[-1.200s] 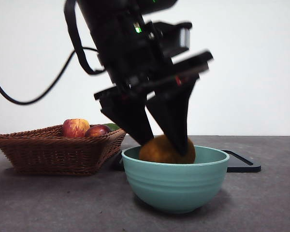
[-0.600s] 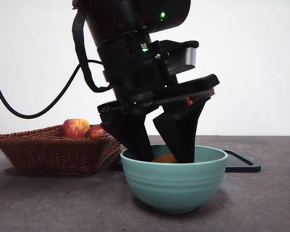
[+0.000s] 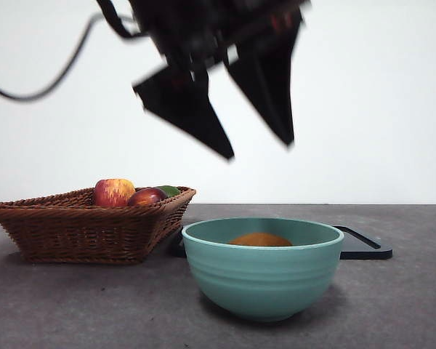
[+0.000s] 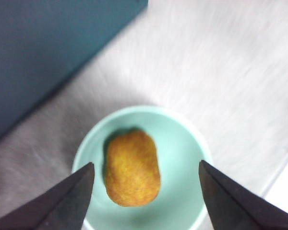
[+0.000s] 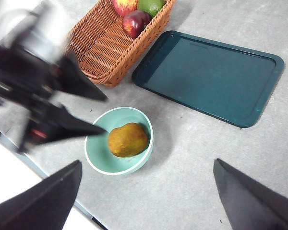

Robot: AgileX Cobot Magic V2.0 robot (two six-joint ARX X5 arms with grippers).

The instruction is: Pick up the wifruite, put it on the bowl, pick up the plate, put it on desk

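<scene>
The brown wifruite (image 3: 260,239) lies in the teal-green bowl (image 3: 261,280) on the dark grey desk (image 3: 392,305), only its top showing over the rim. My left gripper (image 3: 259,149) hangs open well above the bowl, holding nothing. Its wrist view looks straight down on the wifruite (image 4: 132,167) inside the bowl (image 4: 182,124), between the spread jaws of the left gripper (image 4: 145,164). My right gripper (image 5: 147,163) is open and empty, high over the desk (image 5: 206,158), seeing the wifruite (image 5: 128,139), the bowl (image 5: 98,153) and the left gripper (image 5: 104,114). The plate is behind the bowl.
A brown wicker basket (image 3: 80,225) stands left of the bowl with a red-and-yellow apple (image 3: 113,192), a dark red fruit (image 3: 147,196) and a green fruit (image 5: 150,5). The dark rectangular plate (image 5: 211,76) lies flat behind the bowl, its edge (image 3: 363,251) showing.
The left gripper let go of the wifruite inside the bowl, opened and rose clear above it. The wifruite stays in the bowl.
</scene>
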